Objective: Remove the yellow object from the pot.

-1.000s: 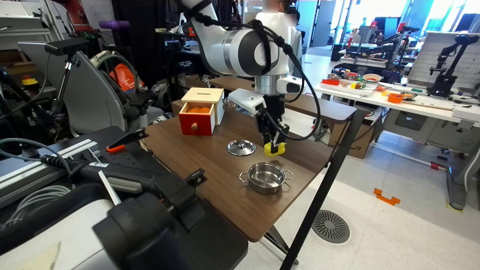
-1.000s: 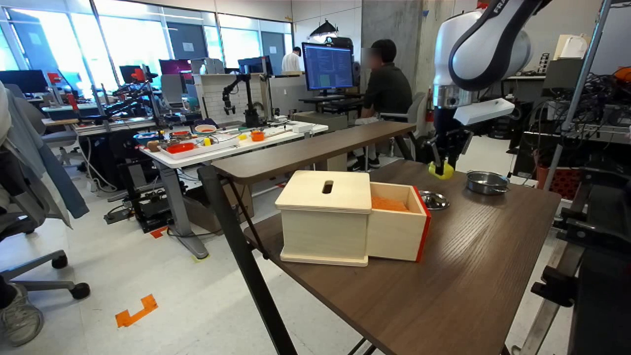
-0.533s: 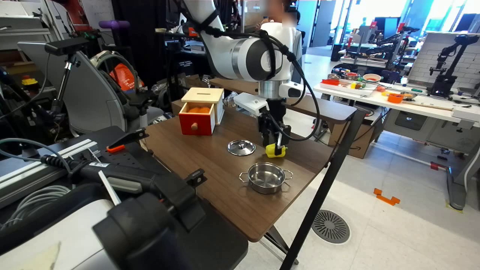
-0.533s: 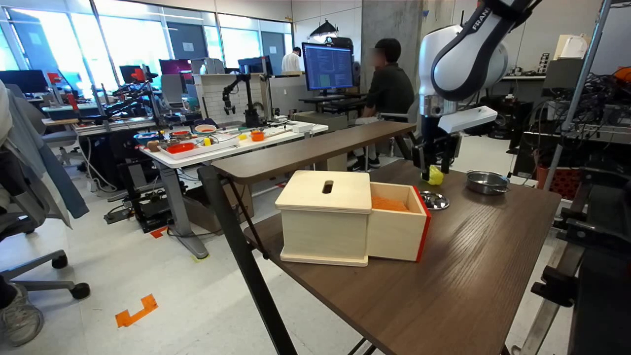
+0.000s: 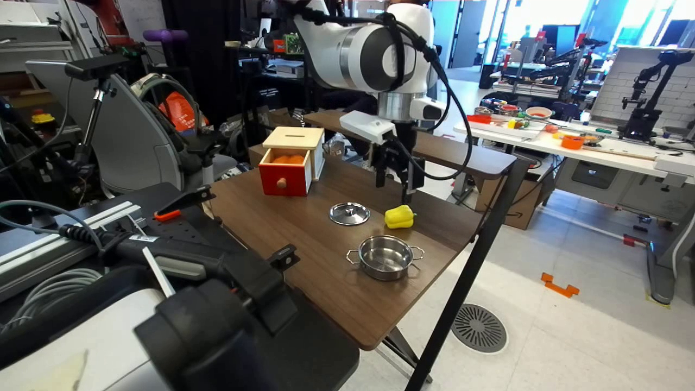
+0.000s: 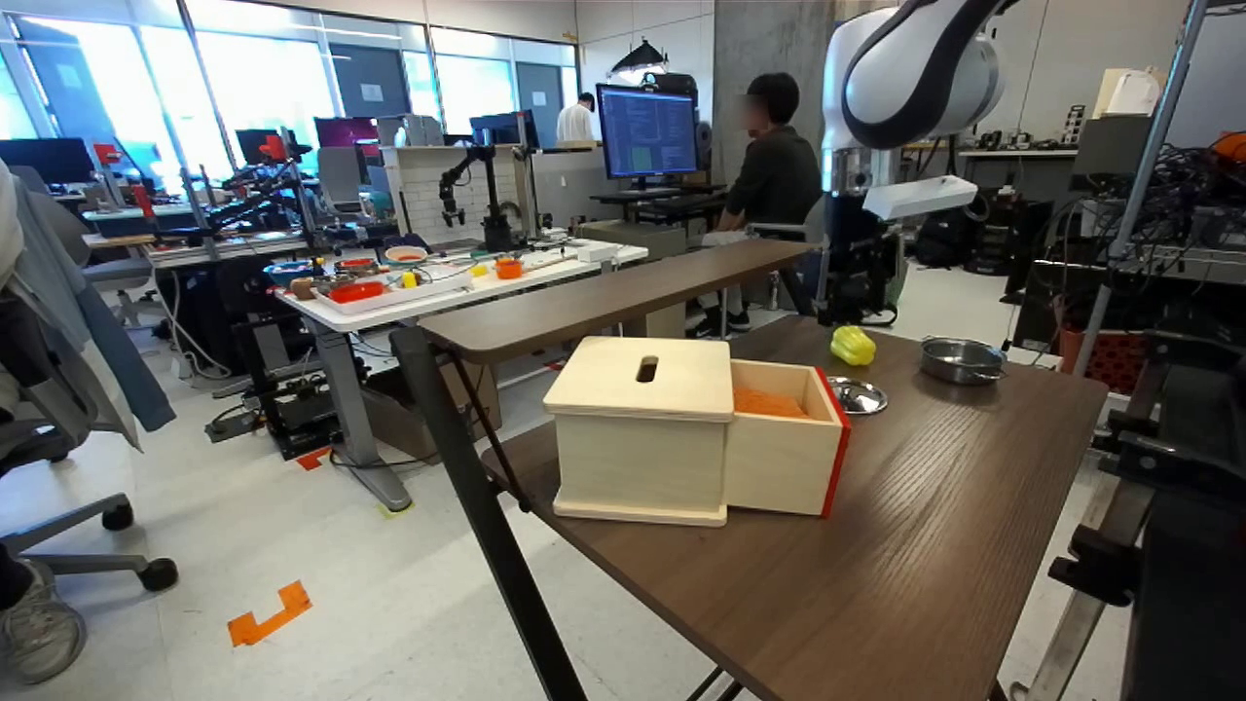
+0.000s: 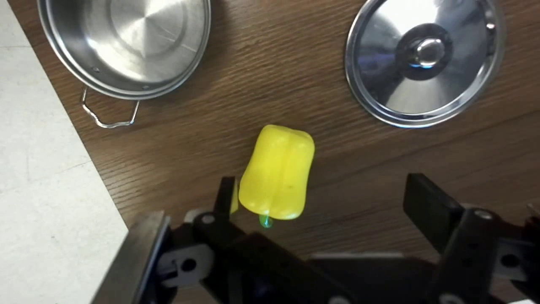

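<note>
While the black two-fingered pincer [image 7: 325, 192] is held above the brown wood-grain counter [image 5: 326, 250], its jaws are spread wide apart. The bright yellow pepper-shaped object [image 7: 276, 173], fitted with a green stem [image 7: 265, 221], is located below the pincer, laid on its side on the counter, outside the shallow round silver metal pot [image 5: 386, 259]. The object is positioned near both the pot and the round silver metal lid [image 5: 349, 214]. The lid is laid flat, knob [image 7: 429, 51] uppermost, apart from the pot. In both exterior views, the pale wooden box [image 6: 640, 462] is seen on the counter, its red-fronted drawer [image 6: 779, 462] pulled out and orange contents [image 6: 767, 402] exposed.
</note>
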Motion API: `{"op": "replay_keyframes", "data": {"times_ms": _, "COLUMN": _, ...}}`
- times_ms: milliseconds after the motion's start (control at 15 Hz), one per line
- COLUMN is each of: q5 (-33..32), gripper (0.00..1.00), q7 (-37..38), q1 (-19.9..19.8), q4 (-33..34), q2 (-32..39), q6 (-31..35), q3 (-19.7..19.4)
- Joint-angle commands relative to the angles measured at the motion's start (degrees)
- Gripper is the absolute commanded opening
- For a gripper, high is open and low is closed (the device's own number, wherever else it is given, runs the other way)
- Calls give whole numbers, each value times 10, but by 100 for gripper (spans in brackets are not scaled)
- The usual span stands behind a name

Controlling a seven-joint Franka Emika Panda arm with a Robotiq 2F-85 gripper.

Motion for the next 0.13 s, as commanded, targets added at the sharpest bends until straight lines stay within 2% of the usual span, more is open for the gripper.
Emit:
{"op": "replay_keyframes", "data": {"times_ms": 0, "q5": 6, "gripper": 100, "q7": -10, "q1": -3, "q4": -4, "q2": -9, "q6": -6, "q3": 1}}
{"op": "replay_keyframes", "data": {"times_ms": 67, "q5": 6, "gripper": 100, "q7": -15, "q1": -6, "q4": -9, "q2": -17, "q6": -9, "q3": 3}}
